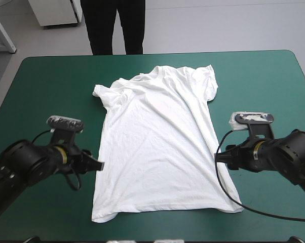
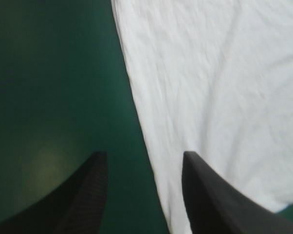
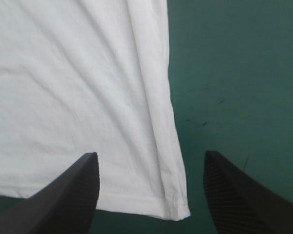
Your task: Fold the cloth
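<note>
No writing, label, brand mark, number or sign can be read in any of the views. The T-shirt [image 1: 157, 147] shows only plain white cloth, and the teal-green worktop [image 1: 51, 81] shows only its plain cover.

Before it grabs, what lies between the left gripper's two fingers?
Left wrist view: bare teal-green cover and the side edge of the T-shirt.
</note>
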Available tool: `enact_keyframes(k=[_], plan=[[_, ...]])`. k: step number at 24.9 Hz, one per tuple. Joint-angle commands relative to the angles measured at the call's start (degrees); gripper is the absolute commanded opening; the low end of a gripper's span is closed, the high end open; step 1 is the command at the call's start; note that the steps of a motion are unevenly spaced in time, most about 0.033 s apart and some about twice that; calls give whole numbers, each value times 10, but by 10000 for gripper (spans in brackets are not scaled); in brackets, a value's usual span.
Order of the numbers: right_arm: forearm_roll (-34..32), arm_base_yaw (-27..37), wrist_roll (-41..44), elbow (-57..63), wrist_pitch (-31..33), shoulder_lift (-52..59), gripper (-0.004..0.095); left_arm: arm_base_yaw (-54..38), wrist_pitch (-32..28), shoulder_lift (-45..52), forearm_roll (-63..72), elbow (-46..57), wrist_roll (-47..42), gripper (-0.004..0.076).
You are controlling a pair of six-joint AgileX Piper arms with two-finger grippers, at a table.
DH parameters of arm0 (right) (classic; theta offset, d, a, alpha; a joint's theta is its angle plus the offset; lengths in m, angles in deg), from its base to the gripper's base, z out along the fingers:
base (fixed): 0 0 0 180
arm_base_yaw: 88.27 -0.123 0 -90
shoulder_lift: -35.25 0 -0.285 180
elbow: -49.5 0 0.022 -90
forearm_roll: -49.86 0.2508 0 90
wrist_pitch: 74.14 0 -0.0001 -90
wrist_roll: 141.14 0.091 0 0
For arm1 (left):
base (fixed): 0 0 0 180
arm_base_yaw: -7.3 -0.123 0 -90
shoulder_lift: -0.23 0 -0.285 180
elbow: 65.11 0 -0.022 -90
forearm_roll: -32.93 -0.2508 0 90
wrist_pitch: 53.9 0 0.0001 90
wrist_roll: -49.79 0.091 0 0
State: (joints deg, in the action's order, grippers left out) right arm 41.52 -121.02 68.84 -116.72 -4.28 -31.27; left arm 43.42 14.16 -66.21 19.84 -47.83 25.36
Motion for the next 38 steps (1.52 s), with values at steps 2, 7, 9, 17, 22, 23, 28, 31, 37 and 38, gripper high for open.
enact_keyframes(k=[2,7,9,17,22,23,28,31,37,38], plan=[[-29,40,-39,-80,16,-3,580,-25,-26,-97,-18,-136,39,355],[-29,86,-81,-120,16,-27,557,-121,-29,-185,70,-264,125,355],[-29,102,-84,-129,16,-40,529,-164,-26,-215,104,-301,151,355],[5,141,-108,-153,1,-104,509,-221,-20,-327,140,-345,187,355],[12,145,-133,-182,1,-149,509,-221,-28,-381,146,-345,187,355],[12,145,-134,-188,1,-157,509,-221,-32,-390,146,-345,187,355],[9,145,-138,-203,-7,-185,509,-221,-50,-457,144,-345,187,355],[-7,145,-146,-203,-8,-187,509,-221,-51,-497,144,-345,187,355],[-5,164,-148,-203,-5,-188,509,-221,-54,-569,144,-345,187,355],[-3,170,-152,-203,-5,-189,509,-221,-54,-577,144,-345,187,355]])
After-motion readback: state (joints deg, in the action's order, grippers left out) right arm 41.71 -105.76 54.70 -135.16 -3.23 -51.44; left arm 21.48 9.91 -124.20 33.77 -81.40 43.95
